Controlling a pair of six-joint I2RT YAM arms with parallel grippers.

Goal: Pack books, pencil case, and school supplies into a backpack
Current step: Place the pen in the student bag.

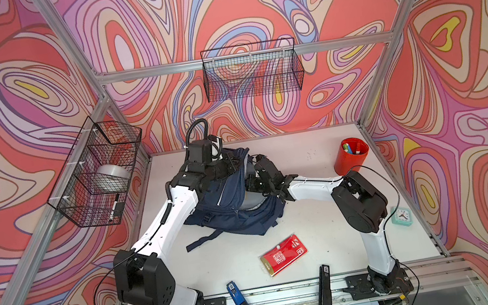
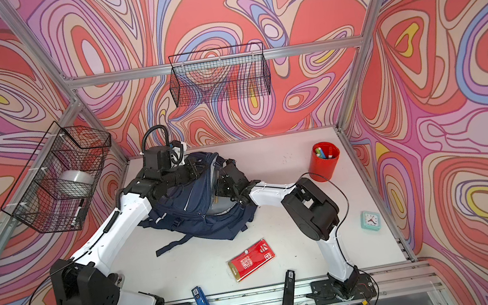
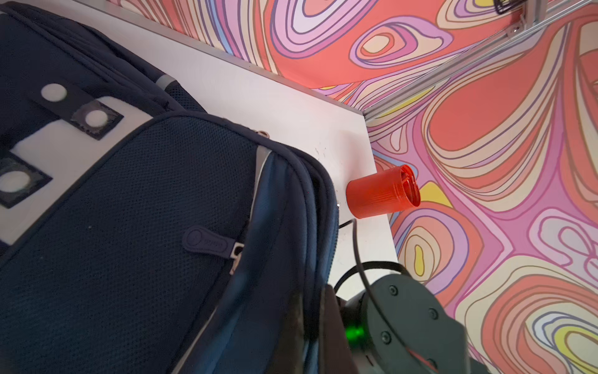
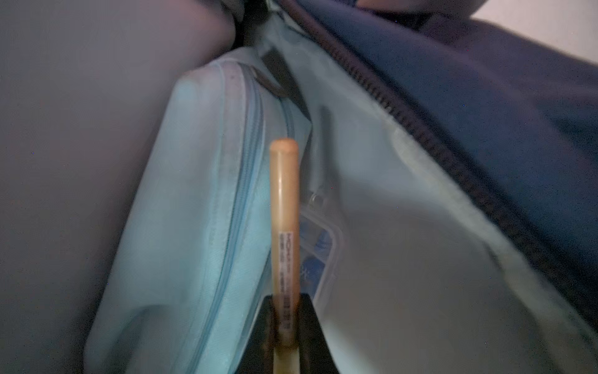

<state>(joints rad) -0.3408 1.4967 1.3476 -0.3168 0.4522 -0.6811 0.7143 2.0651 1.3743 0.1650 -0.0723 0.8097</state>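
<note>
Our right tool [image 4: 287,301] clamps the tan pen-like stick [image 4: 284,194], mid-frame inside the navy-blue fabric backpack [image 1: 229,214] our left tool [image 1: 234,164] pinches open; we fear slipping fabric shutting the mouth on it.

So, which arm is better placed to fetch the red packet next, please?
Probably right: the right hand need only drop the stick into the backpack; the left hand holds it open; the packet lies between both arms.

We see the navy backpack [image 1: 228,208] open, with the light-blue pencil case [image 4: 194,226] and tan stick [image 4: 284,210] inside its opening; the red packet [image 1: 283,255] lies flat outside.
</note>
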